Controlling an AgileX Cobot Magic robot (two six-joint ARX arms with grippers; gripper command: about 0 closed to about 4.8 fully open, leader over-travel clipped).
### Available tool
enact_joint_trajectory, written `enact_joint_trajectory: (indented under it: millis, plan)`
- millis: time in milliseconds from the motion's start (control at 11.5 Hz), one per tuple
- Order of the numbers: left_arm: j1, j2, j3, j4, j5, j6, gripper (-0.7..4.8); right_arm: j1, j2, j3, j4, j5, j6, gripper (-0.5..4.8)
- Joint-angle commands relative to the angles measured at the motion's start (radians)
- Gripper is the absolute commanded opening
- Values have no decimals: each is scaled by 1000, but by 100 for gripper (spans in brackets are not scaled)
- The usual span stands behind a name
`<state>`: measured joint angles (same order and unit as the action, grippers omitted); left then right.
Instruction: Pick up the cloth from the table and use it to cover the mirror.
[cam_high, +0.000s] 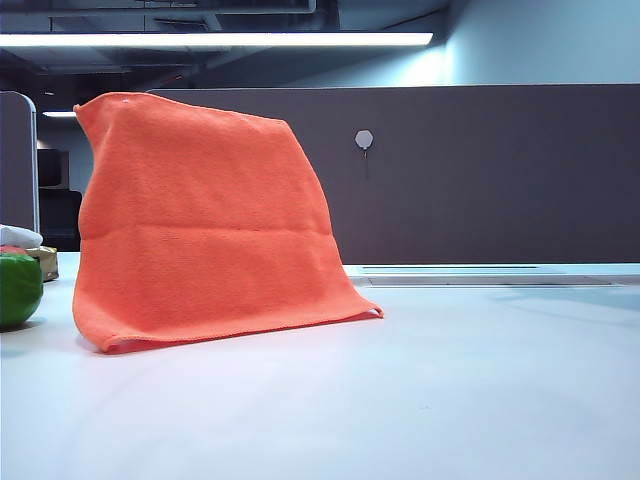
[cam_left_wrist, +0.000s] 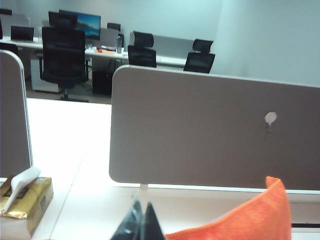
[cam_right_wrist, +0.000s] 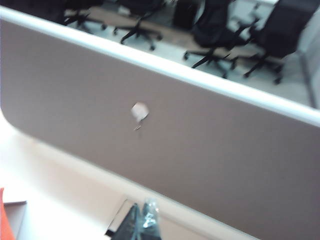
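The bright orange cloth (cam_high: 200, 220) hangs draped over an upright shape on the white table (cam_high: 450, 390), with its lower hem resting on the tabletop. The mirror is hidden under it. Neither gripper shows in the exterior view. In the left wrist view my left gripper (cam_left_wrist: 141, 209) is shut with nothing in it, and the cloth's top edge (cam_left_wrist: 250, 222) lies just beside it. My right gripper (cam_right_wrist: 141, 211) is also shut and empty above the table, with only a sliver of the cloth (cam_right_wrist: 3, 220) at the frame's edge.
A dark brown partition wall (cam_high: 480, 170) with a small white hook (cam_high: 364, 139) runs along the back of the table. A green round object (cam_high: 18, 288) and a gold tissue box (cam_left_wrist: 27, 200) sit left of the cloth. Office chairs stand beyond the wall.
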<state>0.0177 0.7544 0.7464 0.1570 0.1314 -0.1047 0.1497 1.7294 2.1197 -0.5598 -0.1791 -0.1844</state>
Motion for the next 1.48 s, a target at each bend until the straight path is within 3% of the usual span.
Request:
enact_joint_trajectory:
  millis: [87,262,436,523,611,698,785,1047,1309,1483]
  plan:
    - [15,-110,4,-114,-3,56,-7,0,-100,6,-15,32,-8,-8]
    - [15,-185,3,-232,-3,80,-7,0,-180,-49,-41,86,-50,-8]
    - [15,-251,3,-337,-5,79,-7,-1,-312,-264,44,92,-47,-8]
    - [15,-275,3,-369,-8,79,-7,-1,-397,-409,112,92,-42,-8]
    - [15,-332,1,-429,-27,78,-7,-1,-572,-690,306,92,14,-8]
    - [15,-341,1,-440,-37,78,-7,-1,-606,-742,344,97,28,-8]
    - [15,-381,1,-486,-66,79,-7,-1,-728,-915,472,118,31,-8]
    - [15,-473,-5,-525,-65,79,-7,-1,-975,-1214,628,162,73,-8]
    - [14,-565,-30,-667,-63,78,-7,-1,-1211,-1410,641,158,16,-7]
    - [14,-717,-139,-680,-63,63,-7,-1,-1353,-1487,581,159,19,-6]
